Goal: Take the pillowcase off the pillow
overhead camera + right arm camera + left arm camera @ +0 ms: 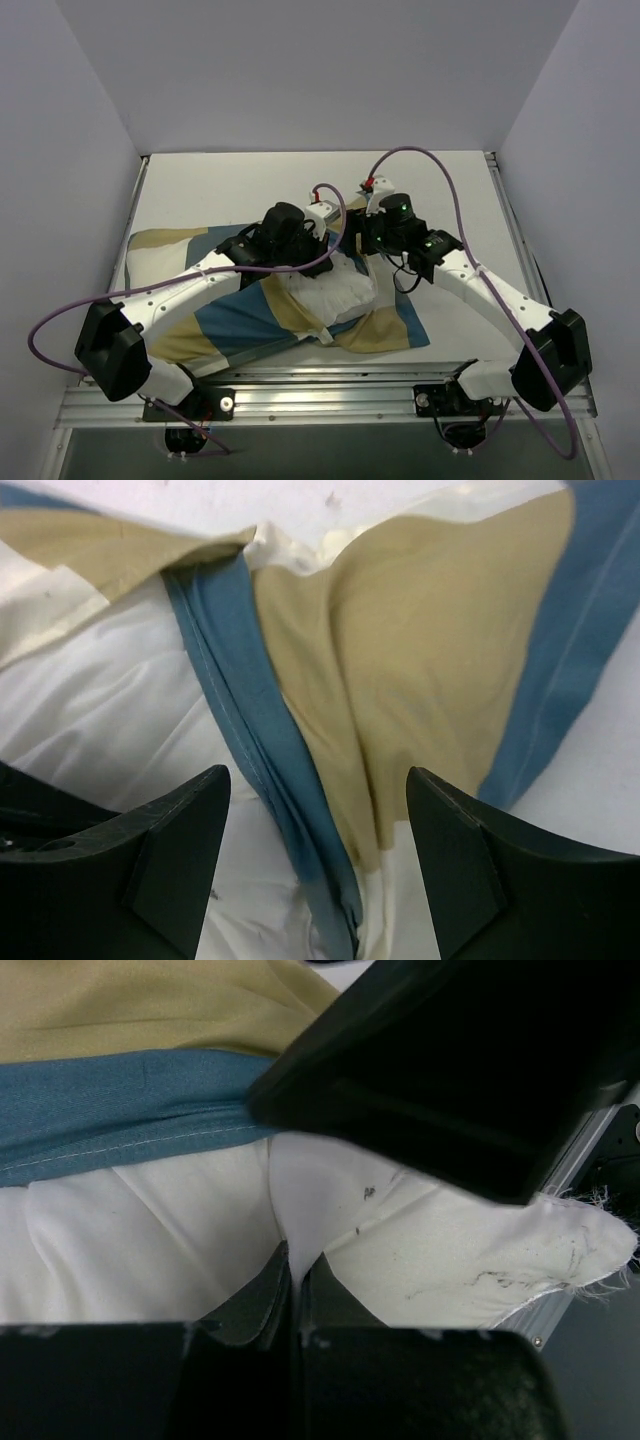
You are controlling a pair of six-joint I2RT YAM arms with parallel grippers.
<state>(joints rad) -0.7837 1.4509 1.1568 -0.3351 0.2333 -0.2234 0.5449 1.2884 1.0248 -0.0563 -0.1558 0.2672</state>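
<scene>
On the bench (240, 185), the far half and right margin are lying bare, leaving open passage behind and beside the pillowcase (225, 320). At centre, both arms are crowding over the pillow (340, 292), wrists nearly touching, with purple cables (415, 150) arching above and blocking a straight crossing. At the right gripper (318, 800), jaws are standing apart with the blue edging (240, 710) filling the gap; the left gripper (293, 1270) is pinching pillow cloth, leaving none.
</scene>
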